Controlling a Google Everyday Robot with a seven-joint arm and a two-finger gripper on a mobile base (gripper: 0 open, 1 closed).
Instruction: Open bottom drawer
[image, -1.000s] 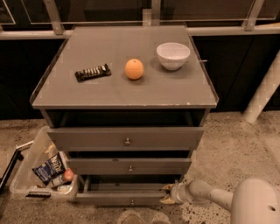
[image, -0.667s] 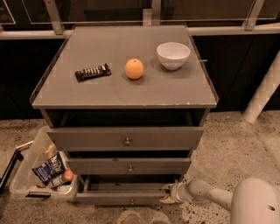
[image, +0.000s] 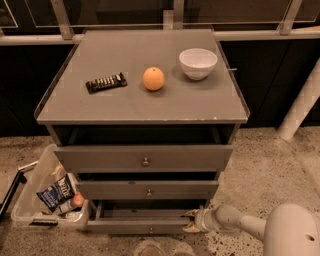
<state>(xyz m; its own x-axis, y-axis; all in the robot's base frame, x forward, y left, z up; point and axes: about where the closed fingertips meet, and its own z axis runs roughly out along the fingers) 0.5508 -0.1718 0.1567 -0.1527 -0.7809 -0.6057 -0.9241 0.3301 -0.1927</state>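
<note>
The bottom drawer (image: 145, 226) is the lowest and shortest grey front of the cabinet, with a tiny round knob (image: 151, 230) at its centre. It stands pulled out a little, farther forward than the two drawers above. My gripper (image: 192, 221) reaches in from the lower right on a white arm and sits at the right end of the bottom drawer's front, touching it. The middle drawer (image: 148, 190) and the top drawer (image: 144, 158) are above it, each slightly out.
On the cabinet top (image: 115, 107) lie a dark snack bar (image: 105, 82), an orange (image: 153, 78) and a white bowl (image: 198, 63). A clear plastic bin (image: 47, 197) with snack packets stands on the floor at the left. A white post (image: 300, 105) rises at the right.
</note>
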